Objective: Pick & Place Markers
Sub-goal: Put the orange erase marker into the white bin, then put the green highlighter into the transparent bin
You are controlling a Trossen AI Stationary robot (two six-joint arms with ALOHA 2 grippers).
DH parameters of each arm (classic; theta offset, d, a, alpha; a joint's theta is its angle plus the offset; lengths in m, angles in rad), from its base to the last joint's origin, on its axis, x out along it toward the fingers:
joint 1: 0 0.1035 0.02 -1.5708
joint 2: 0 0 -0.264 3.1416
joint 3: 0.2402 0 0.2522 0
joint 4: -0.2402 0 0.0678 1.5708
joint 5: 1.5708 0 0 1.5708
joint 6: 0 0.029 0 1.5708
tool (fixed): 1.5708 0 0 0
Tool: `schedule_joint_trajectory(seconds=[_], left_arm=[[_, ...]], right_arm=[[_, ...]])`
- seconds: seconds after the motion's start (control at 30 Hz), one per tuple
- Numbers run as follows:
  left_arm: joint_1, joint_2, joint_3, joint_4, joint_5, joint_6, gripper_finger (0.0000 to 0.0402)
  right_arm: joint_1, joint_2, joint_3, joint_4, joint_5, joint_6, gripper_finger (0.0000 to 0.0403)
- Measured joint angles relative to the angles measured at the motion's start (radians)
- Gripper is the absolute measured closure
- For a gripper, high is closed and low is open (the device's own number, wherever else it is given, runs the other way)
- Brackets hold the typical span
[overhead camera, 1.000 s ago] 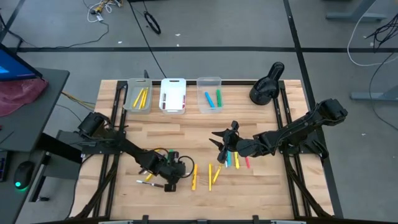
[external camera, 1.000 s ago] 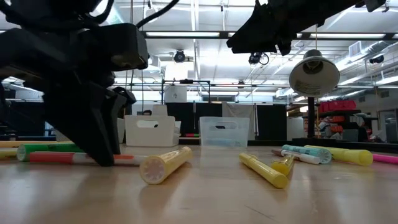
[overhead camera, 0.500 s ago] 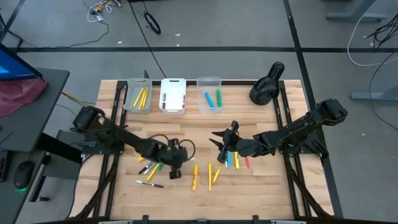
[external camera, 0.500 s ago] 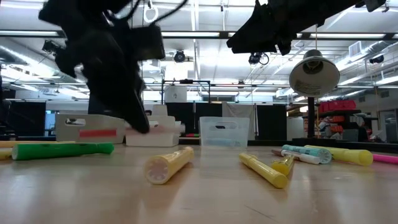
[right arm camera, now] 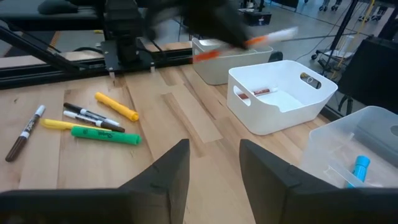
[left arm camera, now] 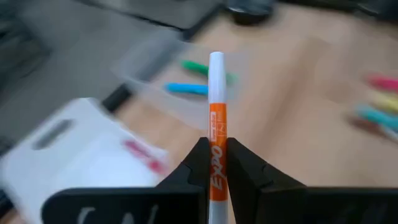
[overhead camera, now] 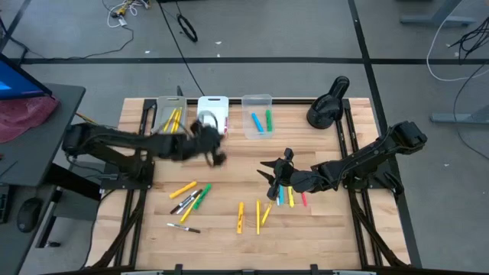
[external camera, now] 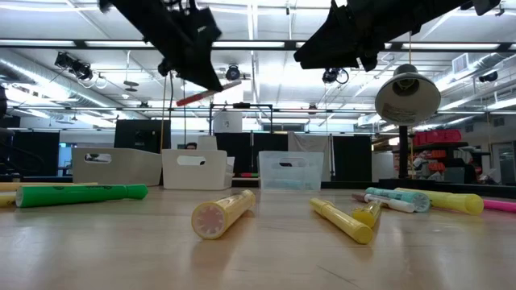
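Your left gripper [overhead camera: 216, 155] has come up off the near-left tabletop [overhead camera: 321, 229] since a moment ago and swung toward the far side — it now hangs in the air just in front of the white bin [overhead camera: 212, 117], clenched on a white marker with an orange label [left arm camera: 216, 124]. In the left wrist view the marker stands straight up between the two dark fingers [left arm camera: 198, 163], pinched at the label with its white end sticking well out. From table height the same marker shows as a thin reddish stick, tilted, high above the bins.

Your right gripper [overhead camera: 272, 175] hovers over the middle of the tabletop with its jaws apart and nothing between them.

The other markers lie loose: a yellow, green and black cluster [overhead camera: 188, 197] at near left, three yellow ones [overhead camera: 249, 217] near the middle, and a blue, yellow and pink group [overhead camera: 293, 198] just under the right arm. The grey bin [overhead camera: 169, 118] holds yellow markers; the clear bin [overhead camera: 257, 117] holds a blue and a green one.
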Motion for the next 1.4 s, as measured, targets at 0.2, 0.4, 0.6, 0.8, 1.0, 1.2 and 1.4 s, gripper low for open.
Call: schedule_joint_trajectory(seconds=[0.2,0.4,0.6,0.8,1.0,1.2,1.4], left_arm=[[0.303,0.04,0.0,0.091,0.103,0.044,0.0368],[0.496,0.179,0.0,0.153,0.251,0.005,0.0365],[0.589,0.351,0.0,0.188,0.27,-0.013,0.0362],[0.642,0.458,0.0,0.22,0.335,-0.052,0.0356],[0.652,0.468,0.003,0.221,0.335,-0.058,0.0354],[0.653,0.468,0.002,0.214,0.342,-0.057,0.0332],[0.652,0.472,0.0,0.208,0.362,-0.061,0.0268]], right_arm=[[-0.003,0.0,0.0,0.0,0.0,-0.004,0.0259],[-0.004,0.0,0.0,0.001,0.0,-0.008,0.0259],[-0.004,0.0,0.0,0.002,0.0,-0.008,0.0259],[-0.004,0.0,0.0,0.001,0.0,-0.008,0.0259],[-0.012,0.0,0.0,0.006,-0.001,-0.008,0.0259],[-0.018,0.0,0.0,0.007,-0.003,-0.008,0.0259],[-0.018,0.0,0.0,0.007,-0.004,-0.006,0.0259]])
